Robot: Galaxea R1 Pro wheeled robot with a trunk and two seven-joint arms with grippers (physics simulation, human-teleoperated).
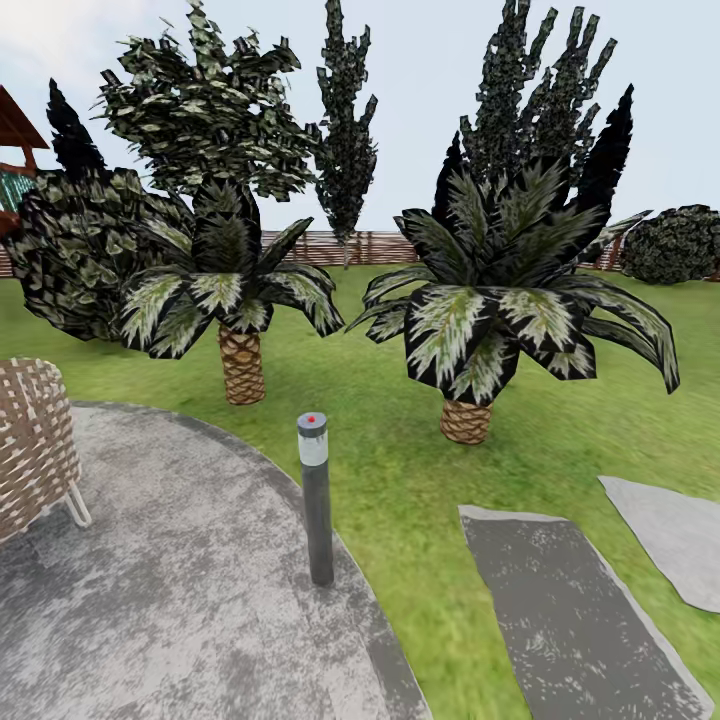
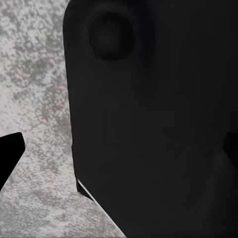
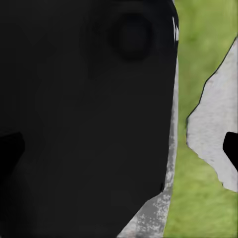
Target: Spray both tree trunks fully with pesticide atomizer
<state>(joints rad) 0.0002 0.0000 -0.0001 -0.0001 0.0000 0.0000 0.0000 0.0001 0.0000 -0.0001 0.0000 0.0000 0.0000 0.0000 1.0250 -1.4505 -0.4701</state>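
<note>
Scene: a garden of blurry green grass lawn (image 1: 420, 500), edged far off by a brown horizontal-slat wooden fence (image 1: 375, 247), under a pale sky.
Paving: a round grey mottled stone patio (image 1: 180, 590) lies at near left; two grey stone slabs (image 1: 570, 610) sit in the grass at near right.
Foreground post: a slim grey bollard lamp with a red dot on its cap (image 1: 315, 497) stands upright at the patio's edge. This is not the sprayer.
Plants: two short palms with scaly brown trunks (image 1: 242, 365) and striped dark fronds stand on the lawn beyond the lamp, well apart from each other; taller ragged dark foliage (image 1: 345, 130) rises behind them.
Furniture: a woven tan wicker chair (image 1: 35, 450) touches the patio at far left.
Pesticide atomizer: I cannot find it anywhere here, so its place on the floor is unknown.
Handling, as a judgement: a tiny bottle should be light and rigid, easy to tip or knock over; grip the body below the spray head, leaving the nozzle free.
Left gripper (image 2: 119, 151): dark fingertips sit at opposite edges of the wrist view, wide apart, holding nothing, a large black robot part close in front.
Right gripper (image 3: 119, 148): likewise spread wide and empty, above grass and pale stone.
</note>
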